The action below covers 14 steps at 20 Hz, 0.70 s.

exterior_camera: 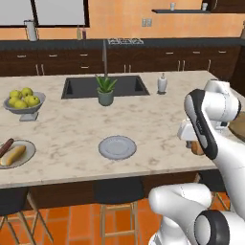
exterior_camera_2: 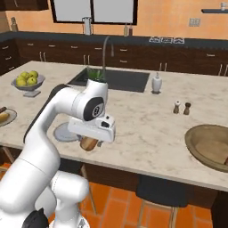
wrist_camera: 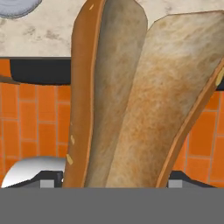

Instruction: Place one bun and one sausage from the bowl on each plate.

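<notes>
My gripper point(exterior_camera_2: 90, 141) is shut on a split tan bun point(exterior_camera_2: 88, 144), held just above the counter's front edge. Up close, this bun point(wrist_camera: 131, 100) stands upright between the fingertips. The held bun point(exterior_camera: 195, 147) peeks out under the hand, to the right of an empty grey plate point(exterior_camera: 117, 147). A corner of that plate point(wrist_camera: 17, 6) shows at the top left of the hand view, and the arm half covers the same plate point(exterior_camera_2: 62, 132). The far-left plate point(exterior_camera: 26, 154) carries a bun point(exterior_camera: 13, 155) and a sausage point(exterior_camera: 5, 147). The olive-brown bowl point(exterior_camera_2: 196, 140) sits at the right; its contents are unclear.
A grey footed fruit bowl point(exterior_camera: 25, 102) stands at the left. The sink point(exterior_camera: 105, 86), a potted plant point(exterior_camera: 105, 91) and a soap bottle point(exterior_camera: 162, 83) lie behind. Salt and pepper shakers point(exterior_camera_2: 182, 107) stand near the bowl. Stools point(exterior_camera: 115, 191) sit under the counter.
</notes>
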Tool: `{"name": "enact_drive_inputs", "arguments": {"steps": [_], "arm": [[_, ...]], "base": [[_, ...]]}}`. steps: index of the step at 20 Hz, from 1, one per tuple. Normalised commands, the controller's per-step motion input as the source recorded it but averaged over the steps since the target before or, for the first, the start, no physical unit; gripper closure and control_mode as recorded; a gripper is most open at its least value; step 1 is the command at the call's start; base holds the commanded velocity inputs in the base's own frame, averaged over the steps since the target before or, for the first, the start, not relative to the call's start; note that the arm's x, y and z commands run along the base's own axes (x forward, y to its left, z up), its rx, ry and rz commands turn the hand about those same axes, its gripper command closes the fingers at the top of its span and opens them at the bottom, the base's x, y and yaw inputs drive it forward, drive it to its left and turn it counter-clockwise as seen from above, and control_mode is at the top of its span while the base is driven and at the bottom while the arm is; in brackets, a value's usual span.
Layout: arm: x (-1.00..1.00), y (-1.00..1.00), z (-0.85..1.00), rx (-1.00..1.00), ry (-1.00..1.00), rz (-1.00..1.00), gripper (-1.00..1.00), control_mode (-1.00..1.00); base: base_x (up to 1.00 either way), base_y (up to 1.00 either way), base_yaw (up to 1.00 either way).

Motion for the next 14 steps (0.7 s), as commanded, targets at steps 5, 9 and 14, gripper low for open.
{"name": "enact_drive_inputs", "arguments": {"steps": [5, 9, 14], "arm": [[0.0, 0.0, 0.0, 0.0, 0.0, 0.0, 1.0, 1.0], [0.0, 0.0, 0.0, 0.0, 0.0, 0.0, 1.0, 1.0], [0.0, 0.0, 0.0, 0.0, 0.0, 0.0, 1.0, 1.0]], "base": [[0.05, 1.0, 0.0], [0.5, 0.89, 0.0], [0.84, 0.01, 0.0]]}}
